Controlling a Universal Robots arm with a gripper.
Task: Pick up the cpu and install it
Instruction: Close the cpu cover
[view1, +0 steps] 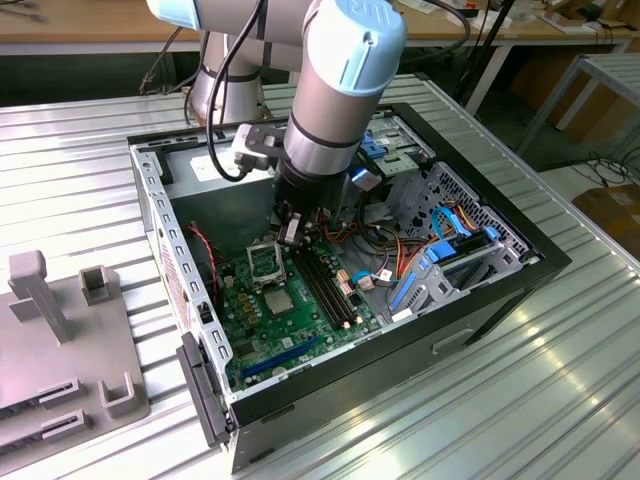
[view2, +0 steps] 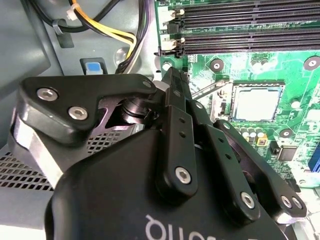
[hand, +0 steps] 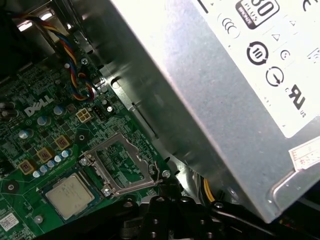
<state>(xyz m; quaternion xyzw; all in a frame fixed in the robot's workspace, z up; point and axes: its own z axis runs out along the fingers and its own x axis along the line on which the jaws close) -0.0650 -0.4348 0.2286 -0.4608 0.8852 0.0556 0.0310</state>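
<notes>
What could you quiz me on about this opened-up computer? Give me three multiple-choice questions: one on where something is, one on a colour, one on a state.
1. Where does the cpu lie?
A. On the table outside the case
B. On the board, beside the hollow frame
C. On top of the power supply

2. What colour is the board?
A. Red
B. White
C. Green

3. How does the frame stand?
A. Swung open, off the cpu
B. Shut down over the cpu
C. Taken out and left on the table

Answers:
1 B: in the first wrist view the silver-grey chip sits flat on the board next to the frame.
2 C: both wrist views and the exterior view show a green board.
3 A: the cpu's top is bare, and the board shows through the frame's opening beside it.
</notes>
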